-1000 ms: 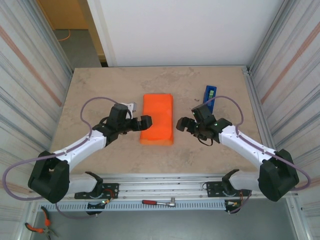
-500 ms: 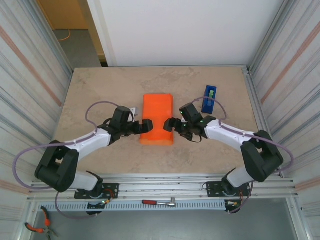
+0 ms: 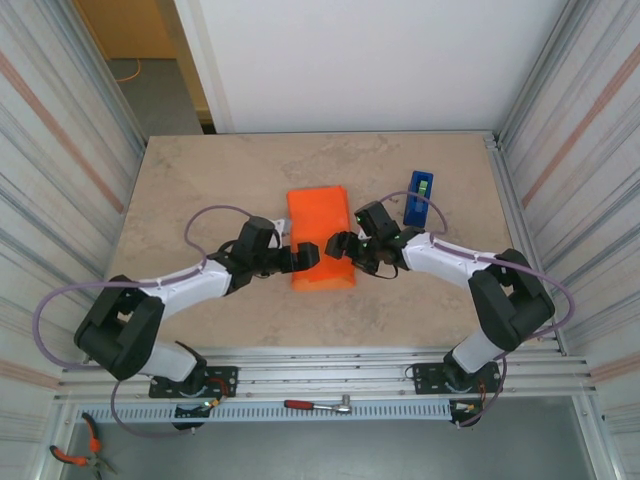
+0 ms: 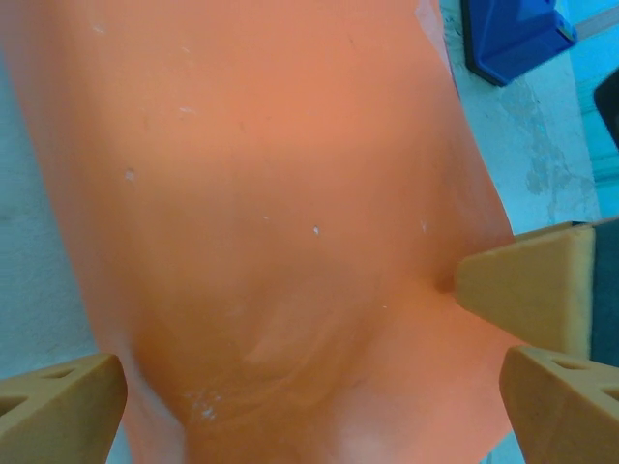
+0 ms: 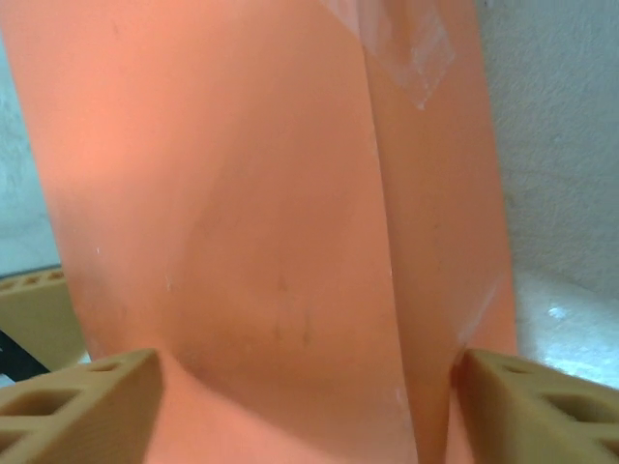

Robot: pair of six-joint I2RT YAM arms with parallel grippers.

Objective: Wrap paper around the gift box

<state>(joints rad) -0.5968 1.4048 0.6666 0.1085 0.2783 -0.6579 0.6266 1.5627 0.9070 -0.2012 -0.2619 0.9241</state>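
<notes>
The orange paper (image 3: pixel 320 225) lies folded into a long parcel in the middle of the table; the gift box is hidden inside it. A strip of clear tape (image 5: pixel 406 48) holds its seam. My left gripper (image 3: pixel 306 256) is at the parcel's near left corner, open, with the paper (image 4: pixel 271 193) spanning the gap between its fingers (image 4: pixel 58 406). My right gripper (image 3: pixel 335 246) is at the near right side. Its two fingers (image 5: pixel 542 406) press dents into both sides of the paper (image 5: pixel 271 242), still mostly open. One right finger (image 4: pixel 527 280) pokes into the paper in the left wrist view.
A blue tape dispenser (image 3: pixel 419 197) stands upright just right of the parcel, close behind my right arm, and is also seen in the left wrist view (image 4: pixel 513 34). Metal walls enclose the table on both sides. Bare tabletop (image 3: pixel 200 180) lies to the left and at the back.
Both grippers have moved a little inward at the parcel's sides. The right jaws have narrowed onto the paper, and the parcel has turned slightly.
</notes>
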